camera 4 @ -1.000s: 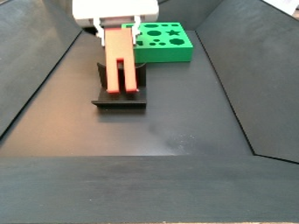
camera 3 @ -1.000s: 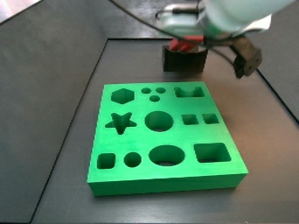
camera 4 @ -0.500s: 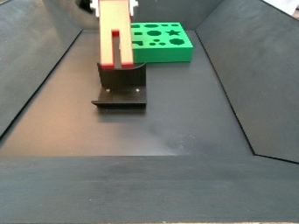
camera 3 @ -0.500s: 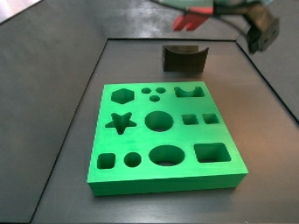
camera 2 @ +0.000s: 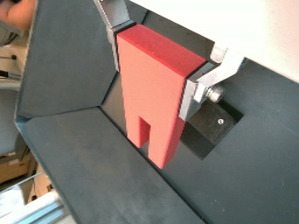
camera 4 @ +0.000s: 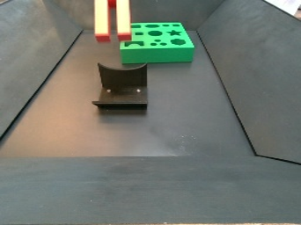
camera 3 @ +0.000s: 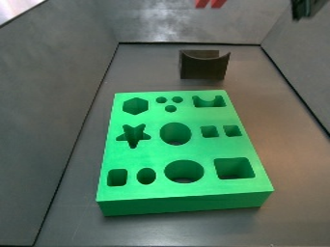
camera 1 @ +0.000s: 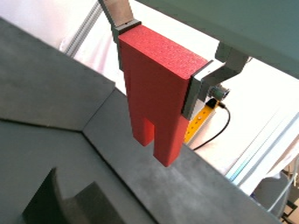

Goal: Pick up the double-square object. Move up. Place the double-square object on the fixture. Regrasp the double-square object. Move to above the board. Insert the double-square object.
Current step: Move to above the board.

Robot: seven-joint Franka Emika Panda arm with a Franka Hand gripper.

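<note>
My gripper [camera 1: 162, 59] is shut on the upper end of the red double-square object [camera 1: 158, 101], its two prongs pointing down; both wrist views show this [camera 2: 158, 96]. In both side views only the object's lower end shows at the frame's top edge [camera 3: 210, 4] [camera 4: 112, 22], high above the dark notched fixture [camera 3: 203, 64] [camera 4: 121, 86], which stands empty. The gripper itself is out of the frame there. The green board [camera 3: 180, 150] with shaped holes lies on the floor beside the fixture [camera 4: 161, 42].
The workspace is a dark tray floor [camera 4: 177, 123] with sloping dark walls [camera 4: 30, 79] on both sides. A dark part of the arm shows at the upper corner in a side view [camera 3: 303, 8].
The gripper has risen straight up with the red object, lifting it out of the fixture's notch. The fixture is now bare and the gripper has left both side views.
</note>
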